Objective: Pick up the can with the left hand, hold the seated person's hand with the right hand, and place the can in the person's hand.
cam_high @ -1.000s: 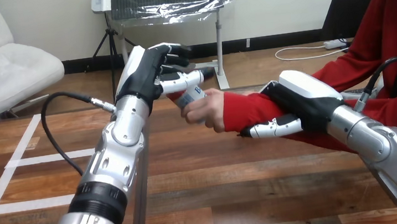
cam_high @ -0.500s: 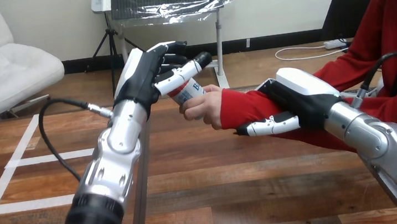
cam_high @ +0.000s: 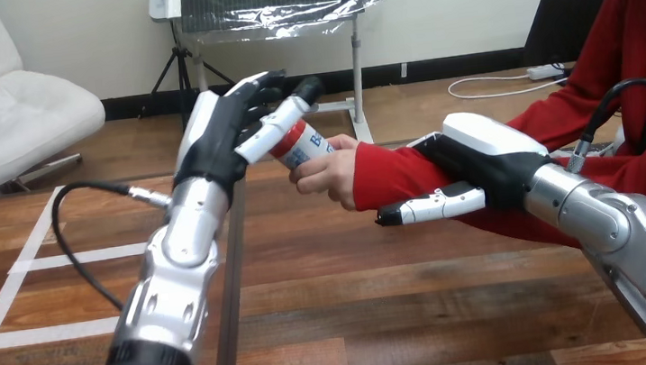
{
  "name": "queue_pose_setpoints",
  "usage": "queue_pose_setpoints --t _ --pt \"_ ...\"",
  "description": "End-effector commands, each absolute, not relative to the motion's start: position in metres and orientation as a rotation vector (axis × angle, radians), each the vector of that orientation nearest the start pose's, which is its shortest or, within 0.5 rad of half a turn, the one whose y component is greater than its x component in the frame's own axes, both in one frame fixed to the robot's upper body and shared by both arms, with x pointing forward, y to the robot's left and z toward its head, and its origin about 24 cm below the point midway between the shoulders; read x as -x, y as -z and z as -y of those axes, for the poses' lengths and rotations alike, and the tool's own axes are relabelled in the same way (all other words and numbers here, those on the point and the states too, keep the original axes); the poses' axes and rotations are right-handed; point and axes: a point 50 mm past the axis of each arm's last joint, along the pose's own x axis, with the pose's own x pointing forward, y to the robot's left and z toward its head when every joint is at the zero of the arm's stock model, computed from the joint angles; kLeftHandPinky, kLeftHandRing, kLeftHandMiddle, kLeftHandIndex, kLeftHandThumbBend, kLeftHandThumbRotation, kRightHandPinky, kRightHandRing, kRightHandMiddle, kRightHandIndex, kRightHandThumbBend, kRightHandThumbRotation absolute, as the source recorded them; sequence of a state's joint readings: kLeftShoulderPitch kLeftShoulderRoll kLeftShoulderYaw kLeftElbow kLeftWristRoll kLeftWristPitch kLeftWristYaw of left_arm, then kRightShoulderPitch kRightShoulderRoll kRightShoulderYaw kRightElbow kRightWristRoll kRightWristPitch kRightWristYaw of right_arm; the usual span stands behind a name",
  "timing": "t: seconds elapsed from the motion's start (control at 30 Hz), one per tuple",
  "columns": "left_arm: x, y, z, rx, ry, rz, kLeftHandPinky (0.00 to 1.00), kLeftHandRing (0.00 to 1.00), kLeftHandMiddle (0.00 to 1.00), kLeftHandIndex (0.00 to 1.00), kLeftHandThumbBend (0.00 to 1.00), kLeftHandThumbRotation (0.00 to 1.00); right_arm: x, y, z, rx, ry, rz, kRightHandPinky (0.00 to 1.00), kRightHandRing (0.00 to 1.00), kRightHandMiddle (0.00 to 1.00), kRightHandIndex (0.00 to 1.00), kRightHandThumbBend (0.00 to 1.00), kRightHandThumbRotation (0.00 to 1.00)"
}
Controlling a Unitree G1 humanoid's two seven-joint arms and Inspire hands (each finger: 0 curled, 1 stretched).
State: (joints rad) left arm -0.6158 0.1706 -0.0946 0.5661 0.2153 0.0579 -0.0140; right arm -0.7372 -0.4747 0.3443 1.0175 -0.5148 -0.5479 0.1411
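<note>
A red and white can (cam_high: 305, 144) is held above the table in the person's hand (cam_high: 329, 173), whose fingers wrap its lower part. My left hand (cam_high: 225, 129) is at the can's left with fingers straightened; its thumb (cam_high: 270, 126) lies along the can's upper side. My right hand (cam_high: 482, 155) is at the person's forearm over the red sleeve (cam_high: 391, 175). Its thumb (cam_high: 431, 206) runs under the forearm and the white back sits on top. Its fingers are hidden behind the sleeve.
Bare wooden table (cam_high: 360, 314) lies below both arms, with white tape lines (cam_high: 29, 263) at the left. A black cable (cam_high: 88, 225) loops off my left forearm. The person's body fills the right edge.
My left hand's fingers and thumb have uncurled from the can and the hand has drawn slightly left. The person's hand now grips the can. My right hand is opening.
</note>
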Motion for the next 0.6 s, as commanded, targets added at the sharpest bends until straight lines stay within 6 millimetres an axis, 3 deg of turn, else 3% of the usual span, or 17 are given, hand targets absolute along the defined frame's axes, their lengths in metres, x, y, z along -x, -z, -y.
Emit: queue_pose_setpoints --t 0.0,0.57 --pt "-0.363 -0.109 -0.144 -0.459 0.105 0.067 0.8 0.87 0.87 0.85 0.7 0.8 -0.37 -0.102 0.156 1.118 -0.595 0.258 0.68 0.78 0.79 0.85 1.0 0.93" --pt "-0.348 -0.107 -0.154 -0.442 0.069 0.115 0.83 0.89 0.88 0.84 0.67 0.84 -0.367 -0.1 0.16 1.078 -0.662 0.202 0.81 0.87 0.87 0.89 1.0 0.96"
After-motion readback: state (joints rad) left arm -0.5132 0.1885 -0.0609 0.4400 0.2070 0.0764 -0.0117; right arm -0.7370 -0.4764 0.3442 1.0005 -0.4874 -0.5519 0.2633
